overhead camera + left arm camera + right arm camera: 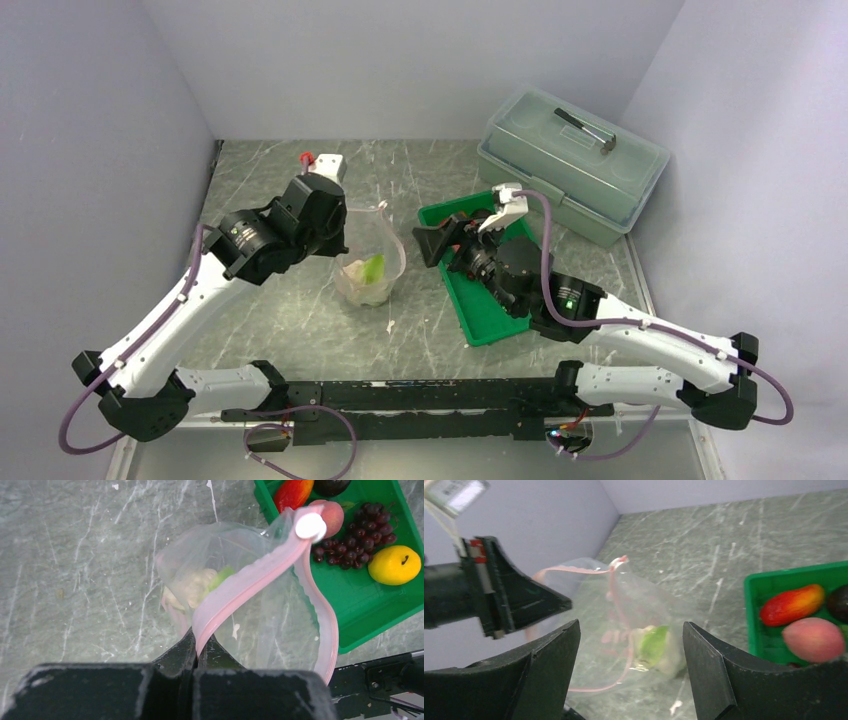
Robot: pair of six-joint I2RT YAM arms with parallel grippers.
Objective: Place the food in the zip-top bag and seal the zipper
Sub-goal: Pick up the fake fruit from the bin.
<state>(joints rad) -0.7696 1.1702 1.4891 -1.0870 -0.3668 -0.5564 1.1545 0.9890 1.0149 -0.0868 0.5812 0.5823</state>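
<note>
The clear zip-top bag (370, 265) stands on the table with its mouth held open. My left gripper (200, 647) is shut on the pink zipper (250, 580) at the left side of the mouth. A white-and-green vegetable (656, 647) lies inside the bag. My right gripper (631, 675) is open and empty, hovering just right of the bag, between it and the tray. The rest of the food lies in the tray: a red-orange fruit (292, 492), a pink peach (814, 640), a dark grape bunch (357, 535), a yellow-orange fruit (394, 565) and a dark purple ball (839, 602).
The green tray (490, 320) sits right of the bag, partly under my right arm. A pale green lidded box (575, 165) stands at the back right. Walls close in the table on three sides.
</note>
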